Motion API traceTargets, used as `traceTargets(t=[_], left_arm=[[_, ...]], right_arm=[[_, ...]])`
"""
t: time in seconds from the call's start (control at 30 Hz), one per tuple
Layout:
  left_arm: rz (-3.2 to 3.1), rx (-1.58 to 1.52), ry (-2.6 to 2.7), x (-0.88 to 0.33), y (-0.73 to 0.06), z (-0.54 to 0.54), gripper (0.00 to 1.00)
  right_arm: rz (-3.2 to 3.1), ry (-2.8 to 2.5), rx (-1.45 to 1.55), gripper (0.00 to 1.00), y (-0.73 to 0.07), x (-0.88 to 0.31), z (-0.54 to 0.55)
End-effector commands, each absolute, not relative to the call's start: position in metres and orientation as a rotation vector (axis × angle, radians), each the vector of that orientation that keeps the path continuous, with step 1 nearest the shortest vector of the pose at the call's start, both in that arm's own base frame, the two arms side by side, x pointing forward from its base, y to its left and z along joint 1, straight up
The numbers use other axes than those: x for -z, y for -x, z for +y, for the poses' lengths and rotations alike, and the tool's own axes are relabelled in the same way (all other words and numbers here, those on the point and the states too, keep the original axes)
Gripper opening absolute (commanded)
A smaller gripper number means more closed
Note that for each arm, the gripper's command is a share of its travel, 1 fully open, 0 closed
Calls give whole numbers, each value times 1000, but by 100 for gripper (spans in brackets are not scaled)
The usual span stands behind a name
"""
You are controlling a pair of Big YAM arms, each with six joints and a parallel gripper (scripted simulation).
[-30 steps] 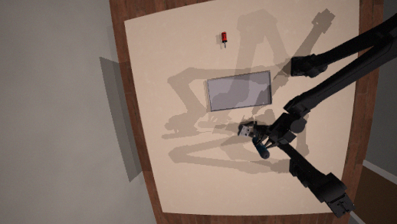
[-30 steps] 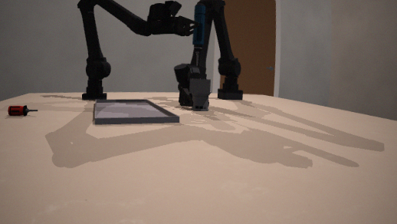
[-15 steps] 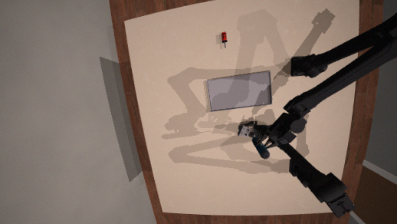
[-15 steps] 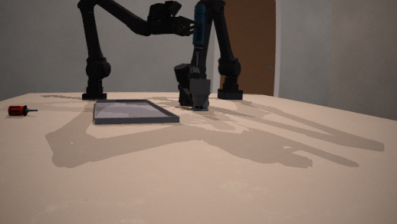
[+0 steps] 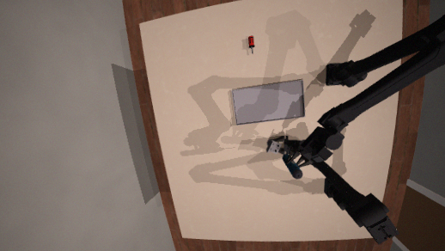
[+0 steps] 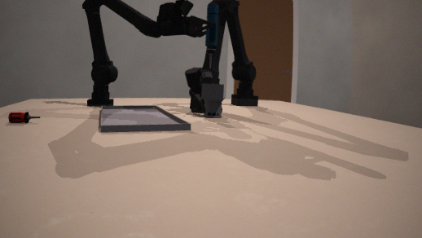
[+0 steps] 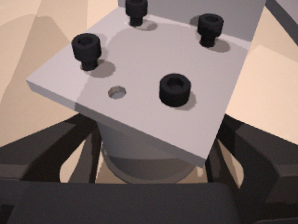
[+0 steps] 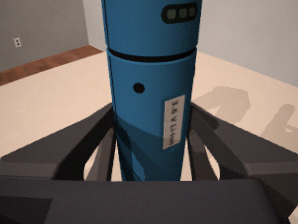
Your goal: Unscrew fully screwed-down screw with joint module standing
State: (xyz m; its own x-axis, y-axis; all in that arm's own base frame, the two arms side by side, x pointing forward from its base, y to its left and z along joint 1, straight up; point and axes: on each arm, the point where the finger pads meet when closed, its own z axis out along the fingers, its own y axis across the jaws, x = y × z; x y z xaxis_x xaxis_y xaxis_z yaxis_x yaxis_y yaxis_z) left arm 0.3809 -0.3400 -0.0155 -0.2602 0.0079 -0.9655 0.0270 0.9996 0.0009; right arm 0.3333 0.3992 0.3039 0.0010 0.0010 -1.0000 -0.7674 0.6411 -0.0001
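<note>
The joint module (image 6: 213,110) (image 7: 145,145) stands on the table, with the light grey bracket (image 5: 275,147) (image 7: 145,55) on top. In the left wrist view three black screws stand raised with their shanks showing; the fourth screw (image 7: 175,90) has its head down on the plate. An empty hole (image 7: 117,92) is beside it. My left gripper (image 7: 151,112) is shut on the module's body below the plate. My right gripper (image 8: 151,111) (image 6: 208,28) is shut on the blue electric screwdriver (image 8: 150,80) (image 6: 213,24) (image 5: 293,167), upright in the air. Its bit (image 6: 210,60) touches no screw in view.
A shallow grey tray (image 5: 271,120) (image 6: 144,128) lies close beside the module. A small red screwdriver (image 5: 251,42) (image 6: 18,117) lies beyond the tray. My two arms are close together around the module.
</note>
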Motion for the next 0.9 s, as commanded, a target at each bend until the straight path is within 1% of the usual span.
traceTargets(t=[0.0, 0.87], left_arm=[[1835, 19, -44, 25, -374, -342, 59], [1835, 19, -44, 25, -374, -342, 59]], right_arm=[[1319, 599, -723, 42, -348, -381, 407], [1321, 600, -723, 42, -347, -381, 406]])
